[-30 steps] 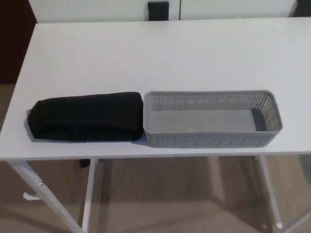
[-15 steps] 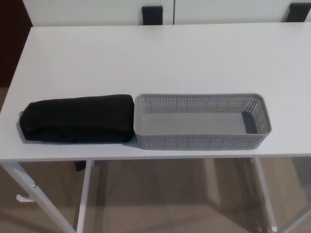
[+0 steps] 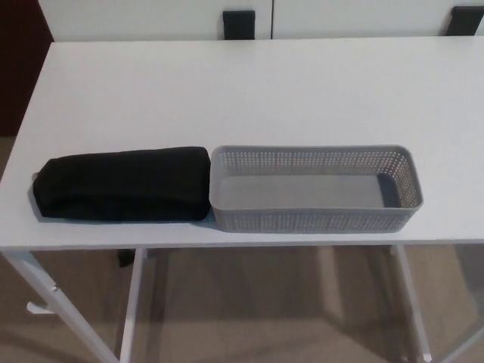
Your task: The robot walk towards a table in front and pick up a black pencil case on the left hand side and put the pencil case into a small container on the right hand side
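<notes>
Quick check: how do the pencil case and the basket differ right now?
The pencil case is black; the basket is grey with perforated walls. The pencil case is a closed, rounded bundle; the basket is open-topped and empty. The pencil case lies left and looks slightly shorter than the basket on the right. Both are long and lie lengthwise near the table's front edge, end to end, touching or nearly.

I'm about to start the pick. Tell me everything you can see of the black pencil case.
The pencil case is long, black and soft-looking, like fabric, with rounded ends. It lies flat along the near edge of the white table, on its left part. Its right end meets, or nearly meets, the left wall of the grey basket. No zip shows, and nothing holds it.
</notes>
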{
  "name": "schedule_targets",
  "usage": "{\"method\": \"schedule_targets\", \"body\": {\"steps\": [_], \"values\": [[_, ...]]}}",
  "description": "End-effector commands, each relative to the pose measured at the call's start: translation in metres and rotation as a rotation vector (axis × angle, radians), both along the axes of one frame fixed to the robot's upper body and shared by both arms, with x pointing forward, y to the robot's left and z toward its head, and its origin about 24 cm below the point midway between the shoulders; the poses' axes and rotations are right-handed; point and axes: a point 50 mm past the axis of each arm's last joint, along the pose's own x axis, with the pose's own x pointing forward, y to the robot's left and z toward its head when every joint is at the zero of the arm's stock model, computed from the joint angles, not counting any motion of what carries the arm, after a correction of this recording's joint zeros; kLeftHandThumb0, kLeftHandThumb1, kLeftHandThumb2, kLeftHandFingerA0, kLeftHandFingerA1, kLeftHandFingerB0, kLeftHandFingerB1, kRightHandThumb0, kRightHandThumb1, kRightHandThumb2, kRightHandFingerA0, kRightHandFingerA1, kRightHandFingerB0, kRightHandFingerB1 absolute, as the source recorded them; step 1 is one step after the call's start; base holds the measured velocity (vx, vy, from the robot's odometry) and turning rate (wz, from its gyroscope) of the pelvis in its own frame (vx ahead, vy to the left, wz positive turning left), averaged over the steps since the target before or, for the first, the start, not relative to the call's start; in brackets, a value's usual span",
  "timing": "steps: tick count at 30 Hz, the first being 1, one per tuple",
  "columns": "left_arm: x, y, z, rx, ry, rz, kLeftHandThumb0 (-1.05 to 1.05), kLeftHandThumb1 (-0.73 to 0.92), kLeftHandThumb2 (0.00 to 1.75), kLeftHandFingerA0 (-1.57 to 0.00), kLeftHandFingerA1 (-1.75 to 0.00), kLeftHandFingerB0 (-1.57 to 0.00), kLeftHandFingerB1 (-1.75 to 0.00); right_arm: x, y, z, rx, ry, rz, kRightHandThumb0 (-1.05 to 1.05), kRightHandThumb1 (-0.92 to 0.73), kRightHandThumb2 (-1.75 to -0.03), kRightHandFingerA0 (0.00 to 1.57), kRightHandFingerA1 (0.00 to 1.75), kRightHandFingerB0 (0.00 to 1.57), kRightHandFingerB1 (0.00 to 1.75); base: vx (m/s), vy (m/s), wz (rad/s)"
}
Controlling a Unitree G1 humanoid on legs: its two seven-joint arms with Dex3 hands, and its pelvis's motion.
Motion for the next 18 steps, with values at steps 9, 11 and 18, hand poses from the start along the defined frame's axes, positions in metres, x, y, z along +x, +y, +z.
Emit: {"method": "schedule_targets", "body": {"steps": [9,11,18], "values": [[0.006,-0.039,0.258,-0.730,-0.800,-0.364,-0.78,0.47,0.56,-0.18,-0.32,-0.15,-0.26,0.005,-0.014,-0.001,-0.042,0.057,-0.010,-0.63,-0.51,-0.80,0.33,0.49,0.13,0.41,0.00,0.000,0.00],[0.011,-0.034,0.276,-0.674,-1.016,-0.255,-0.69,0.38,0.53,-0.22,-0.30,-0.18,-0.28,0.005,-0.016,0.001,-0.066,0.054,0.013,-0.66,-0.51,-0.81,0.32,0.49,0.13,0.41,0.00,0.000,0.00],[0.044,-0.025,0.291,-0.438,-1.200,-0.071,-0.27,0.24,0.83,-0.06,-0.51,-0.06,-0.50,0.008,-0.020,0.001,-0.076,0.054,0.012,-0.65,-0.51,-0.81,0.33,0.50,0.13,0.41,0.00,0.000,0.00]]}}
